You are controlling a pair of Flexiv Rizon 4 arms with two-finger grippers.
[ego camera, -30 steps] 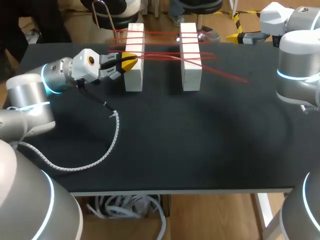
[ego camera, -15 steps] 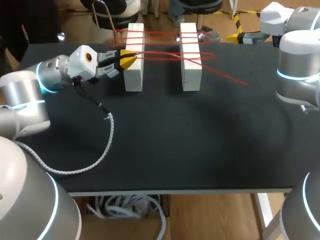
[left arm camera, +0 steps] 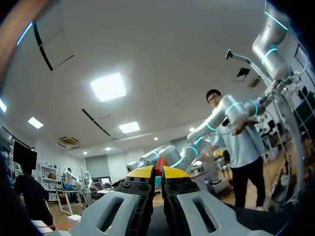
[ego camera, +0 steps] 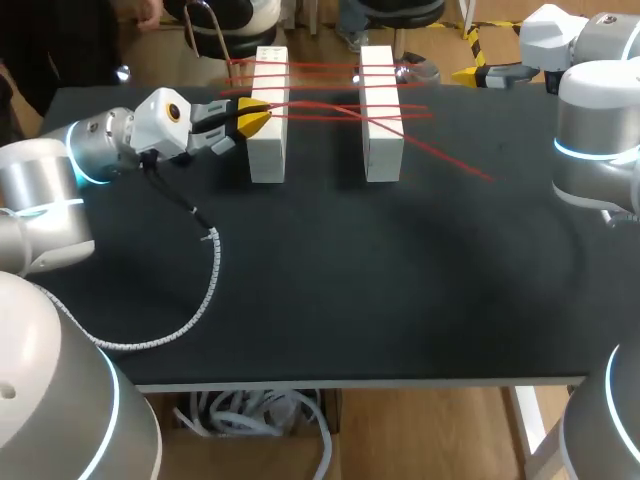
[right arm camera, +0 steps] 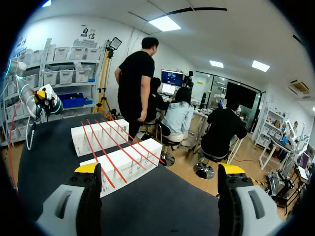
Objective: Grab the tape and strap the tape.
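Observation:
Two white blocks, the left block [ego camera: 268, 150] and the right block [ego camera: 381, 140], stand side by side at the back of the black table. Red tape [ego camera: 330, 105] runs across both in several strands, and its loose tail [ego camera: 465, 165] hangs in the air above the table to the right. My left gripper [ego camera: 252, 115] sits at the left block's outer side, shut on the red tape; the left wrist view shows a red sliver [left arm camera: 158, 164] pinched between the yellow tips of that gripper [left arm camera: 156, 172]. My right gripper [ego camera: 472, 73] hovers at the back right, open and empty [right arm camera: 160, 172], with both blocks [right arm camera: 118, 157] ahead of it.
A spiral-wrapped cable [ego camera: 205, 285] trails from my left wrist across the table's left half toward the front edge. The black tabletop [ego camera: 400, 280] stretches in front of the blocks.
My left gripper has drawn slightly back and to the left with the tape, and the cable has swung left with it. The tape's loose tail has shifted a little. The right arm has stayed still.

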